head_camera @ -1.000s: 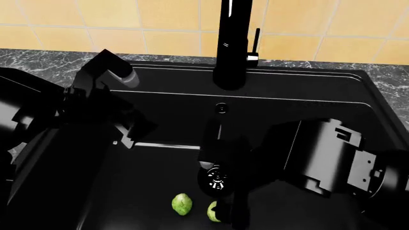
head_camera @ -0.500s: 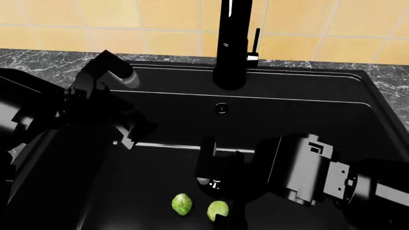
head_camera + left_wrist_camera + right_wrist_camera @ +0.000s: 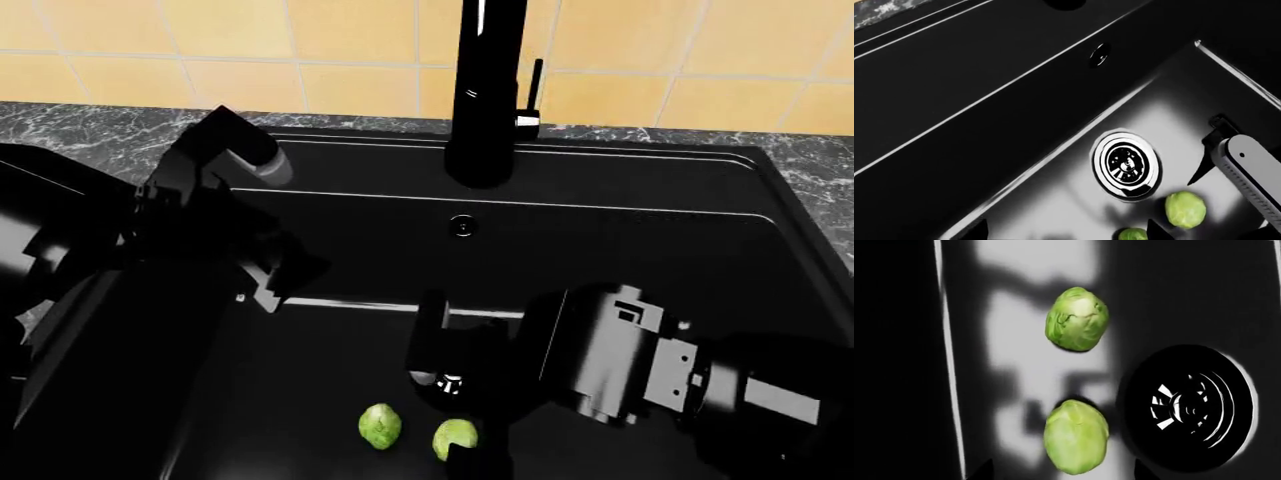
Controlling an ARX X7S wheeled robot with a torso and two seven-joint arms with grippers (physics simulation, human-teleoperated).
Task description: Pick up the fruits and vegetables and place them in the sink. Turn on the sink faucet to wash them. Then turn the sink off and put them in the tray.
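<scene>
Two yellow-green sprouts (image 3: 380, 426) (image 3: 455, 438) lie on the floor of the black sink (image 3: 627, 235), close to its round drain (image 3: 1126, 165). My right gripper (image 3: 451, 405) is low in the basin and open. The nearer sprout (image 3: 1076, 436) sits between its spread fingers without touching them, and the other sprout (image 3: 1077, 318) lies just beyond. My left gripper (image 3: 274, 280) hangs open and empty over the sink's left side. The tall black faucet (image 3: 481, 90) stands at the back rim with its thin lever (image 3: 537, 85) on its right. The tray is out of view.
A dark marbled counter (image 3: 94, 130) surrounds the sink below a yellow tiled wall (image 3: 267, 50). A small overflow hole (image 3: 462, 226) sits in the back wall of the basin. A ribbed finger pad (image 3: 1247, 172) of the right gripper shows in the left wrist view.
My right arm has moved left and down into the basin, bringing its open fingers to either side of the right-hand sprout. The left arm and both sprouts have stayed put.
</scene>
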